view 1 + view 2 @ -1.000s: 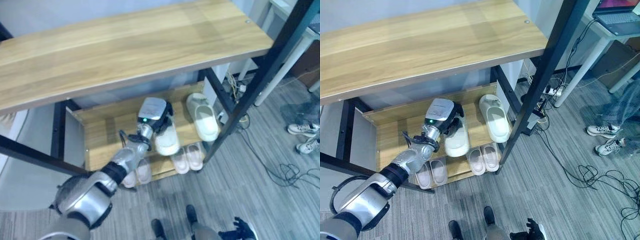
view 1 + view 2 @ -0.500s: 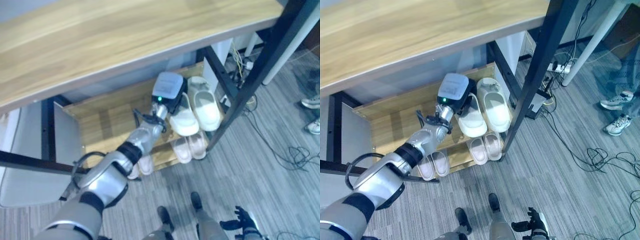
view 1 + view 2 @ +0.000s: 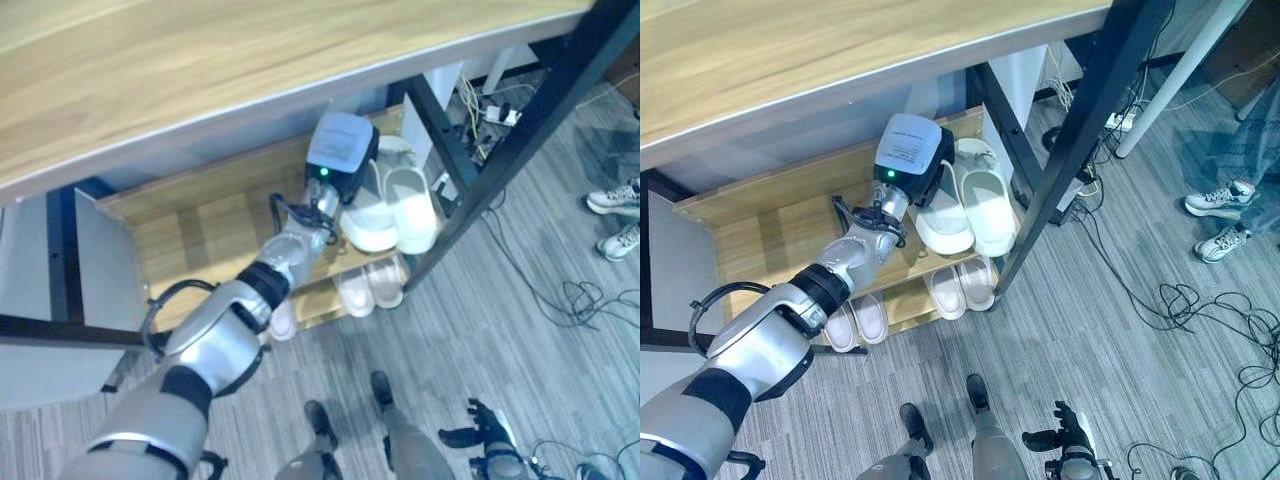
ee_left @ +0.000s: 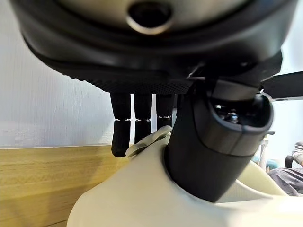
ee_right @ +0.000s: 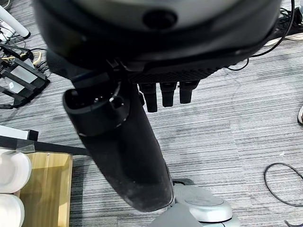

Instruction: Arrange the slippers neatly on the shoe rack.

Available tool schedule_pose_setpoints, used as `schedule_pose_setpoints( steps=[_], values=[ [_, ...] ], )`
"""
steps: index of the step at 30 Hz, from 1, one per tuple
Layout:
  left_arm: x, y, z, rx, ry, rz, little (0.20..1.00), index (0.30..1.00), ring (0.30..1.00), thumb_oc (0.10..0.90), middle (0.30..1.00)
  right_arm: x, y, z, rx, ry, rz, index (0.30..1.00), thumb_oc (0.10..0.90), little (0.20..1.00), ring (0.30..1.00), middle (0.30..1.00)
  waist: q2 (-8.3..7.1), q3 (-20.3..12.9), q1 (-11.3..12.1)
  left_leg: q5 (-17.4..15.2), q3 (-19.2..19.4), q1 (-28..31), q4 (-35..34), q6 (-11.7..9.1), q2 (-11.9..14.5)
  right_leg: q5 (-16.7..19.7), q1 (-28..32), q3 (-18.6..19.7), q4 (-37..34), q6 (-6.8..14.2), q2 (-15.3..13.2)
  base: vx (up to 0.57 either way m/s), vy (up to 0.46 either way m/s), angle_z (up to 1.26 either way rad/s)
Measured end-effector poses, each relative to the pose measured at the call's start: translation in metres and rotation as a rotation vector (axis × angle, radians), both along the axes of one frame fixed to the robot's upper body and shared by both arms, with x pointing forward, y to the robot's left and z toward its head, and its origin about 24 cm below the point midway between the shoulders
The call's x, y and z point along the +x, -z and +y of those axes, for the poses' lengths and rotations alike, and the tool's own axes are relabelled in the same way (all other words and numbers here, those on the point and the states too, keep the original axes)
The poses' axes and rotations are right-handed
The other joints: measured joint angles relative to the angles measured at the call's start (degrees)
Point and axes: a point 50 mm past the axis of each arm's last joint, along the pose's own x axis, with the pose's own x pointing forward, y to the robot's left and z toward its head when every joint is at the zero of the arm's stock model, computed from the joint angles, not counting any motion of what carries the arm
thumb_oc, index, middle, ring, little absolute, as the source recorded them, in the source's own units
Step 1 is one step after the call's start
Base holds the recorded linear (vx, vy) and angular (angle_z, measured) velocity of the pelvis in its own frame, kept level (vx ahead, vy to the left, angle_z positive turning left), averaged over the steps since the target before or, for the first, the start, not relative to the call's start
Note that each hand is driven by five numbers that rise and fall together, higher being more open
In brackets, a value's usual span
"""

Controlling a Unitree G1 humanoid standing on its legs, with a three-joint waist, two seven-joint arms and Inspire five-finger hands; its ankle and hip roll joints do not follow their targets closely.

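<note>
Your left hand (image 4: pixel 208 142) grips a cream slipper (image 3: pixel 368 215) on the middle shelf (image 3: pixel 200 225) of the shoe rack (image 3: pixel 790 60): in the left wrist view the thumb presses on its upper while the fingers (image 4: pixel 121 135) curl behind its rim. That slipper lies touching a second cream slipper (image 3: pixel 990 208), which is nearer the rack's black post (image 3: pixel 1080 130). Your right hand (image 5: pixel 137 146) hangs over the grey floor (image 5: pixel 227 132), fingers relaxed, holding nothing.
</note>
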Motion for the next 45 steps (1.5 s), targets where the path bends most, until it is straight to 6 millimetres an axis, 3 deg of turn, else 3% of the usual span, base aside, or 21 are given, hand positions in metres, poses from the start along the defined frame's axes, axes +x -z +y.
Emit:
schedule_pose_setpoints(
  steps=[12, 14, 20, 27, 45],
  values=[
    [0.002, 0.004, 0.003, -0.002, -0.016, 0.056, 0.9, 0.9, 0.9, 0.8, 0.9, 0.004, -0.002, 0.0, 0.002, -0.002, -0.013, 0.9, 0.8, 0.9, 0.9, 0.9, -1.07, 0.3, -0.21, 0.18, -0.21, 1.26, -0.01, 0.11, 0.02, 0.53, 1.73, -0.42, 0.12, -0.25, -0.03, 0.0, 0.0, 0.0],
    [0.001, 0.02, 0.005, 0.011, -0.022, 0.133, 0.9, 0.9, 0.9, 0.8, 0.9, 0.004, -0.001, 0.001, 0.002, -0.002, -0.009, 0.9, 0.8, 0.9, 0.9, 0.9, -1.07, 0.3, -0.36, 0.22, -0.29, 2.16, -0.01, 0.09, 0.11, 0.56, 2.58, -0.52, 0.11, -0.3, 0.05, 0.03, -0.005, 0.01],
    [-0.003, 0.04, 0.009, 0.0, -0.024, 0.199, 0.9, 0.9, 0.9, 0.8, 0.9, 0.007, -0.002, 0.001, 0.004, 0.0, -0.01, 0.9, 0.8, 0.9, 0.9, 0.9, -1.11, 0.27, -0.21, 0.3, -0.71, 2.89, -0.01, 0.0, 0.25, 0.58, 3.53, -0.97, 0.1, -0.36, 0.16, 0.0, -0.006, 0.02],
    [-0.007, 0.034, 0.0, -0.007, 0.024, 0.186, 0.9, 0.9, 0.9, 0.8, 0.9, 0.009, 0.0, 0.01, 0.037, 0.017, -0.013, 0.9, 0.8, 0.9, 0.9, 0.9, -1.21, 0.19, -0.28, 0.43, -0.82, 3.13, -0.01, 0.02, 0.25, 0.69, 3.8, -1.05, 0.11, -0.47, 0.16, 0.0, 0.0, 0.0],
    [-0.01, 0.033, -0.006, 0.014, 0.065, 0.192, 0.9, 0.9, 0.9, 0.8, 0.9, 0.009, 0.0, 0.008, 0.064, 0.072, -0.019, 0.9, 0.8, 0.9, 0.9, 0.9, -1.2, -0.01, -0.15, 0.55, -0.76, 4.66, -0.02, -0.03, 0.27, 0.76, 5.29, -0.95, 0.1, -0.57, 0.19, 0.0, 0.0, 0.0]
  ],
)
